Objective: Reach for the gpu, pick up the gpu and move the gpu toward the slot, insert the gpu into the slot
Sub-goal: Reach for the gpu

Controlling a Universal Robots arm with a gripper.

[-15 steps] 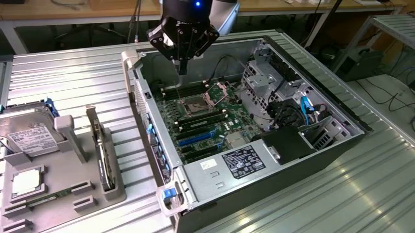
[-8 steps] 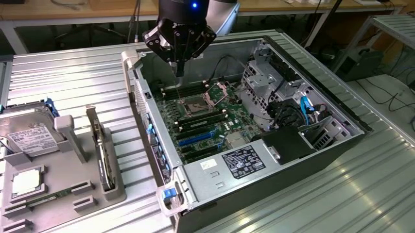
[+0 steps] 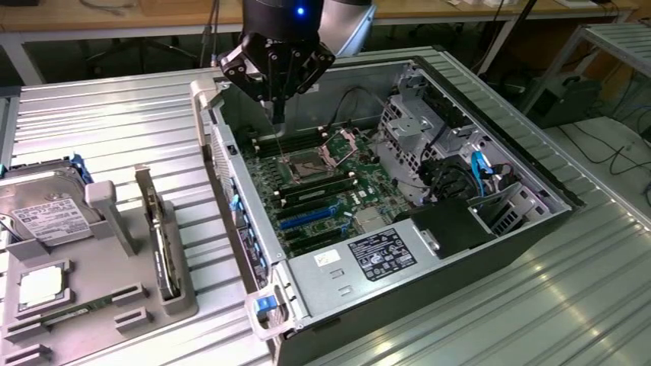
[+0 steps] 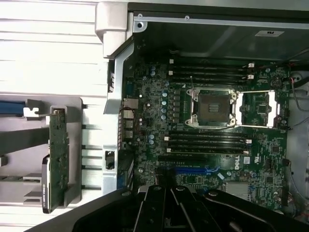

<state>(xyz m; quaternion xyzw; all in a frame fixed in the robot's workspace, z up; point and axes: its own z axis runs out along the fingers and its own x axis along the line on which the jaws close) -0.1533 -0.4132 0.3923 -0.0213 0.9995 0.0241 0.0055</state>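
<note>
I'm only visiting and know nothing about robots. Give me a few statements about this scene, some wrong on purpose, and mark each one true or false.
1. The gpu stands on edge in the grey holder, outside the computer case. True.
2. The gripper is holding the gpu. False: it is shut on nothing and hangs above the open case.
3. The case lies open with its motherboard showing. True.
4. The hard drive is mounted inside the case. False: it rests on the grey holder, to the exterior view's left of the gpu.
</note>
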